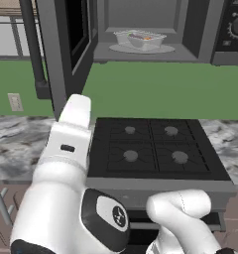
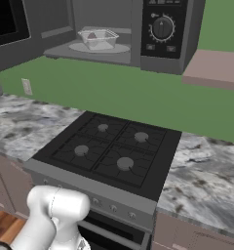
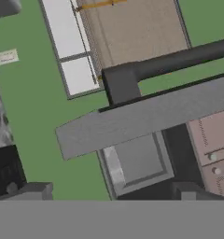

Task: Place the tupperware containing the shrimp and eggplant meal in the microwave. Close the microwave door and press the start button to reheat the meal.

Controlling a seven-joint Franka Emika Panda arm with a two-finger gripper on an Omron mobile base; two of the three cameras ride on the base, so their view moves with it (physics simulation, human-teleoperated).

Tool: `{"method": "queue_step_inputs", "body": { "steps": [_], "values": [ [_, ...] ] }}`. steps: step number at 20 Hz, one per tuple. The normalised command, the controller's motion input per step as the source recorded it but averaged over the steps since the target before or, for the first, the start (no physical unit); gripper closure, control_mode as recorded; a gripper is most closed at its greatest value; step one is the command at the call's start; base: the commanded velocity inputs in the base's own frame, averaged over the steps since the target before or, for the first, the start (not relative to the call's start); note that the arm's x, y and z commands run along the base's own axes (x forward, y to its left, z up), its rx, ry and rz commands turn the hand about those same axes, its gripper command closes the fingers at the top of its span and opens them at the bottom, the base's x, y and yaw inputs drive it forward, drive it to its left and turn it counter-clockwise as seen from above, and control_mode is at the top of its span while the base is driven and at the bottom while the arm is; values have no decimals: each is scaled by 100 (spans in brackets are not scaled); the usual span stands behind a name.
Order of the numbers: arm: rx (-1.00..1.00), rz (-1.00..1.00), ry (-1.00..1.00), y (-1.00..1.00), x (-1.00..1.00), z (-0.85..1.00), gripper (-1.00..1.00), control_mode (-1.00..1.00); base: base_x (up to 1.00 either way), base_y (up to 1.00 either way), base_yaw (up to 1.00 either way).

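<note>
- Wall outlet sits at far left on the green wall, just above the marbled counter.
- The microwave door stands swung open to the left of the cavity, its dark bar handle running upright on the outer side; in the hand view the door's edge crosses the picture as a grey slab with the handle just beyond it.
- The hand is up near that door edge; its finger tips are too dim at the bottom of the hand view for me to tell whether they are spread or together.
- The microwave hangs above the black four-burner stove.
- Inside the cavity the tupperware rests on the pale turntable plate, with the shrimp and eggplant meal showing as a dark and orange patch in it.
- The black dial panel is at the right of the cavity.
- A wooden shelf juts from the wall at far right.
</note>
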Motion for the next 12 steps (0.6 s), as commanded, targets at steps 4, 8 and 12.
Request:
{"method": "queue_step_inputs", "body": {
  "steps": [4, 8, 12],
  "values": [
    [-25, 0, -11, 99, -13, -3, -100, -100, 0, 0, 0],
    [-24, -4, -1, 93, -1, 0, -100, -100, 0, 0, 0],
    [-16, -7, 1, 76, 15, 0, -100, -100, 0, 0, 0]
  ]
}}
